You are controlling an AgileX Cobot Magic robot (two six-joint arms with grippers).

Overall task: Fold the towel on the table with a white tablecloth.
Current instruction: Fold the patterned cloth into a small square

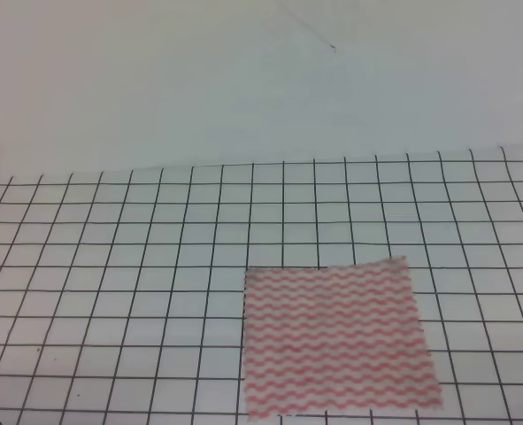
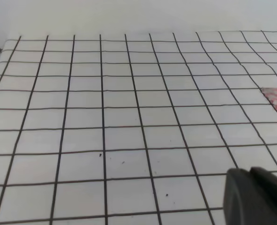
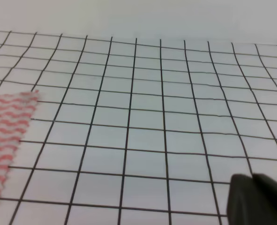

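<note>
The towel (image 1: 336, 341), white with red-pink wavy stripes, lies flat and unfolded on the grid-lined tablecloth (image 1: 111, 266) covering the table, right of centre low in the exterior high view. Neither arm shows in the exterior high view. In the left wrist view only a dark part of my left gripper (image 2: 255, 197) shows at the bottom right, with a towel corner (image 2: 276, 99) far off at the right edge. The right wrist view has a dark part of my right gripper (image 3: 258, 199) at the bottom right and a towel corner (image 3: 7, 129) at the left. Both jaws are hidden.
The back edge of the table (image 1: 261, 164) meets a plain pale wall (image 1: 243, 80). The front edge is out of view. A few small dark specks (image 2: 123, 163) dot the cloth in the left wrist view.
</note>
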